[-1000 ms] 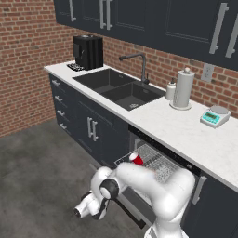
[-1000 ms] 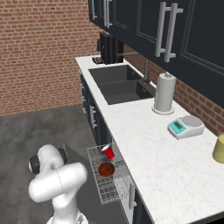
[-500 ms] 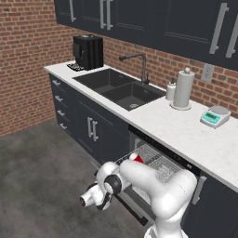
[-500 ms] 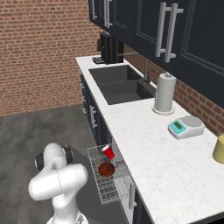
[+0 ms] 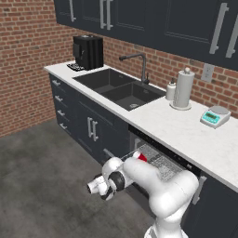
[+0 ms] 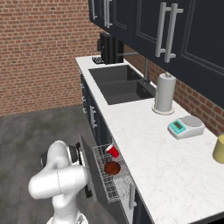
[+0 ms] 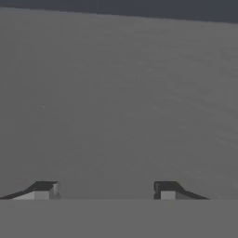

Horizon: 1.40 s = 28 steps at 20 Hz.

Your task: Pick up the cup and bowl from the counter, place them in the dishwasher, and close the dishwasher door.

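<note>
Since a second ago the arm's wrist has swung up and rightward toward the dishwasher door [image 6: 89,168], low in the left base frame's centre. In the hand view the gripper [image 7: 106,189] has its tips set wide apart, holding nothing, up against the door's grey panel [image 7: 116,93]. Cup [image 6: 113,151] and bowl [image 6: 112,167] sit in the dishwasher [image 6: 114,177] rack, lower centre of the right base frame, beneath the counter [image 6: 148,144].

Red cup [image 6: 113,151], reddish-brown bowl [image 6: 112,167], white rack [image 6: 114,183]
</note>
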{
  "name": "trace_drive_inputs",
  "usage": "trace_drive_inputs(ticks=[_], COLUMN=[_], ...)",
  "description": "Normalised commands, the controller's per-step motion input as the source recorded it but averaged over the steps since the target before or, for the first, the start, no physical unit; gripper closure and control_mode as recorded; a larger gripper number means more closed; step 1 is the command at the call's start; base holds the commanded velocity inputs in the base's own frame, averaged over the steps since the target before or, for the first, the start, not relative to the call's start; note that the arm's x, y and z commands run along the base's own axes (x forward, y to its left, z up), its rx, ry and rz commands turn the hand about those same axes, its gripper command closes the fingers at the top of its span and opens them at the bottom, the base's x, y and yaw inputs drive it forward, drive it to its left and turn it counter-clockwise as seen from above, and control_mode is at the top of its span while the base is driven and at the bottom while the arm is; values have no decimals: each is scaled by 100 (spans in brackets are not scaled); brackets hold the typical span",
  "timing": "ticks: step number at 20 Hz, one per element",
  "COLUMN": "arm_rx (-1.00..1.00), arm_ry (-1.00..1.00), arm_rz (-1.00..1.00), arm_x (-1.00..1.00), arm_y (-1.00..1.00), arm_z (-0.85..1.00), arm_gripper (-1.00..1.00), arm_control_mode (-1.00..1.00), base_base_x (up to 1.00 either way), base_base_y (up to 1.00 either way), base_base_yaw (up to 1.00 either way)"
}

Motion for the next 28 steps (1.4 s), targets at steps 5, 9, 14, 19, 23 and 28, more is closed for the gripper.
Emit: trace_drive_inputs(ticks=[5, 9, 14, 19, 23, 28], arm_rx=[-46, -43, -39, -36, -34, -26], arm_ry=[-13, -9, -3, -1, 0, 0], arm_rz=[-37, -33, -29, -25, -24, -18], arm_x=[60, 63, 55, 47, 30, 8], arm_y=[-71, -69, -64, -61, -46, -23], arm_z=[-8, -37, -66, -80, -76, -47], arm_gripper=[-100, -100, -100, -100, -100, -100], arm_control_mode=[-100, -100, -100, -100, -100, -100], base_base_x=[0, 0, 0, 0, 0, 0], base_base_y=[0, 0, 0, 0, 0, 0], base_base_yaw=[0, 0, 0, 0, 0, 0])
